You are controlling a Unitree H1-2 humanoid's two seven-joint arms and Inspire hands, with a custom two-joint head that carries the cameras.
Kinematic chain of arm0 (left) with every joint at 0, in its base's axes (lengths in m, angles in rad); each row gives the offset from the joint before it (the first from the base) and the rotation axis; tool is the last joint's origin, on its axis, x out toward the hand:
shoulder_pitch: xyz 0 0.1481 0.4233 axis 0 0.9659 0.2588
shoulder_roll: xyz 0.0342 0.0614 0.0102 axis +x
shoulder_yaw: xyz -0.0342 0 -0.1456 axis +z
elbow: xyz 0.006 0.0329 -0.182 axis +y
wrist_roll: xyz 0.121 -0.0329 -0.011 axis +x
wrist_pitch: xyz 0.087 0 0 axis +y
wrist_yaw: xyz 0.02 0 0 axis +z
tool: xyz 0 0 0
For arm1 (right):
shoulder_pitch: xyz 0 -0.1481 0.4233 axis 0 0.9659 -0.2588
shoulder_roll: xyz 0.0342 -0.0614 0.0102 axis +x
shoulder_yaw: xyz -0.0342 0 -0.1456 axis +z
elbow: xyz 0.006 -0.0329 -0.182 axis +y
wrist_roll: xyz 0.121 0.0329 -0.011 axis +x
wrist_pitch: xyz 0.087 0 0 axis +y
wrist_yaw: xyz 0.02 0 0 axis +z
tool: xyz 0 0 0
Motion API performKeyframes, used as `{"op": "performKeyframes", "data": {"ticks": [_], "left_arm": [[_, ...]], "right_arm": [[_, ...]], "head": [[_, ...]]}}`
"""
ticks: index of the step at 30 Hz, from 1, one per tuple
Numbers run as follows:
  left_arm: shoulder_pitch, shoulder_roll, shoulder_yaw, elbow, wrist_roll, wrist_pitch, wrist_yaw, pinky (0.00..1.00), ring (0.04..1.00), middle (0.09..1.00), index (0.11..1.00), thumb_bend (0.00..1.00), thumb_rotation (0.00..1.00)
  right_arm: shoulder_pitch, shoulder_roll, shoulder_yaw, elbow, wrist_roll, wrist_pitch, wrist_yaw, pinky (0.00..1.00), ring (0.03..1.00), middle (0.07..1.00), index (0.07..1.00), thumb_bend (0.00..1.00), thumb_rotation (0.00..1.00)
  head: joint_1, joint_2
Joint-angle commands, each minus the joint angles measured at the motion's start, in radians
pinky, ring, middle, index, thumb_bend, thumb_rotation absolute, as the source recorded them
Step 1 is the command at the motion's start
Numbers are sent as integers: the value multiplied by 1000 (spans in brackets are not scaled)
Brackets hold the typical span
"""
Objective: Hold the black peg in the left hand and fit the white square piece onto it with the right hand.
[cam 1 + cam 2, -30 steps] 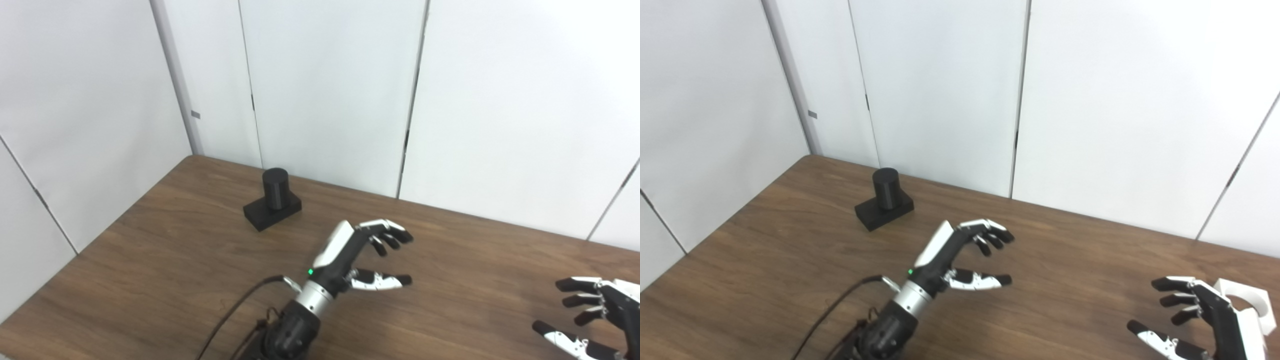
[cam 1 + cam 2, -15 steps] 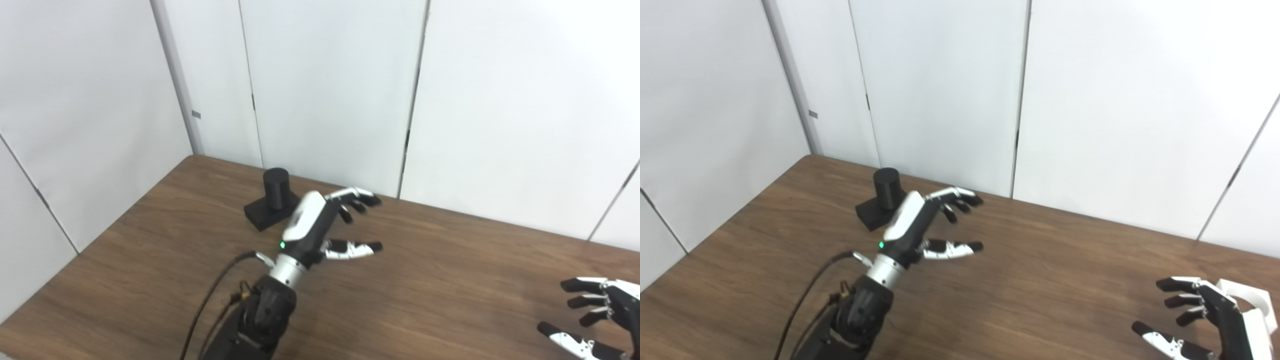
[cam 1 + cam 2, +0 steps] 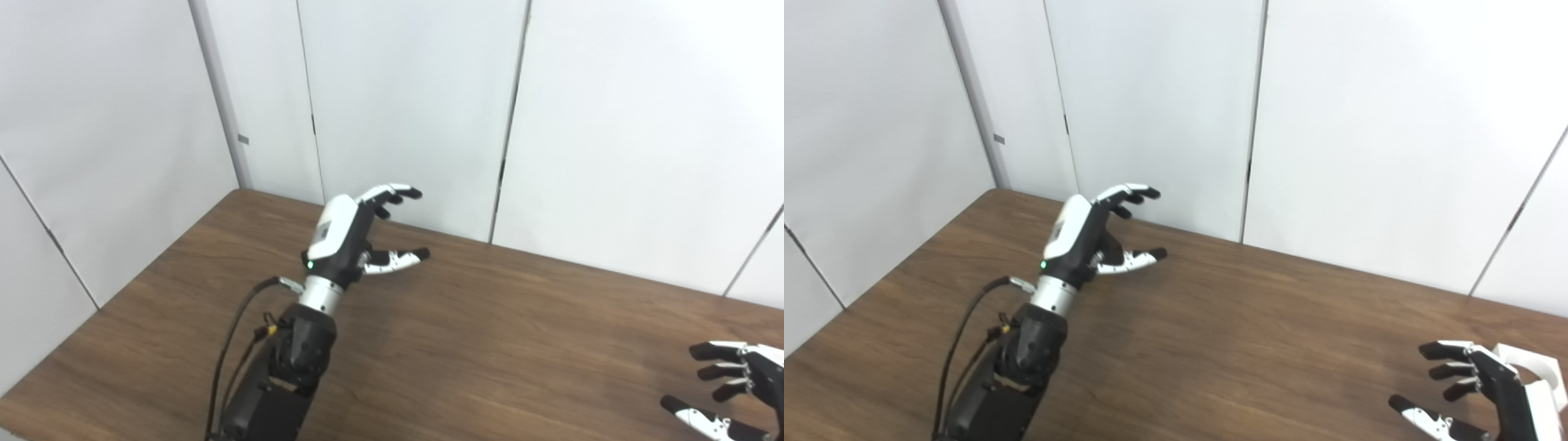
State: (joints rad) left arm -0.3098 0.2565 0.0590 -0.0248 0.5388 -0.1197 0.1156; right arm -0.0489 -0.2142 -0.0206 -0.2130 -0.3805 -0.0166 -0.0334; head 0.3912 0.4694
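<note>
**Q:** Nearest first. What's on the rt side?

**A:** My right hand (image 3: 1470, 392) sits low at the near rt edge of the brown wood-grain table (image 3: 1243, 343). Its fingers are apart, a bit curled, and it's holding nothing. The white square plastic piece w/ a round hole (image 3: 1528, 367) lies just beyond it, on the back-of-hand side, not the palm side. Can't tell if they touch. Only the right eye view shows it.

**Q:** And farther out?

**A:** My left hand (image 3: 346, 236) is raised over the far left part of the table, close to the white panel wall (image 3: 398, 92). Fingers and thumb are spread wide w/ an empty gap between them, opening toward the rt.

**Q:** Where's the black peg?

**A:** It's mostly hidden, with just a bit of its dark base showing. My guess is it's behind my left hand or wrist, since that's where the bit of base shows. I can't tell its long axis, upright or lying.

**Q:** So what does the next move turn on?

**A:** Prob. which side of my left palm the peg is on. Until I know that, closing the hand is blind. The right hand is by far the nearer one to the white piece but has to come round it, as the piece is behind the palm.
</note>
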Motion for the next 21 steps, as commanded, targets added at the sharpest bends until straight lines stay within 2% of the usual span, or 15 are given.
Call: {"op": "performKeyframes", "data": {"ticks": [1,8,13,16,17,21], "left_arm": [[-53,25,11,-9,2,16,15,641,755,791,736,760,80],[-66,82,14,5,45,64,19,677,798,809,754,782,157],[-75,104,28,8,48,94,32,598,819,829,749,804,148],[-84,118,34,16,71,117,44,595,852,848,755,814,165],[-87,123,34,20,81,124,52,612,862,851,754,824,168],[-96,140,30,20,128,184,53,796,948,907,772,867,225]], "right_arm": [[-28,-7,-10,-42,4,-15,-8,385,550,626,583,592,0],[-25,-2,-6,-52,10,-4,0,406,555,624,584,600,0],[-25,0,-2,-62,2,3,1,401,552,623,586,595,0],[-24,3,-1,-69,1,13,3,407,556,623,587,596,0],[-25,4,-1,-72,0,18,4,410,560,626,588,595,0],[-26,2,-2,-78,-2,22,4,403,560,633,591,589,0]], "head": [[1,4],[2,4],[0,6],[0,6],[1,8],[1,9]]}}
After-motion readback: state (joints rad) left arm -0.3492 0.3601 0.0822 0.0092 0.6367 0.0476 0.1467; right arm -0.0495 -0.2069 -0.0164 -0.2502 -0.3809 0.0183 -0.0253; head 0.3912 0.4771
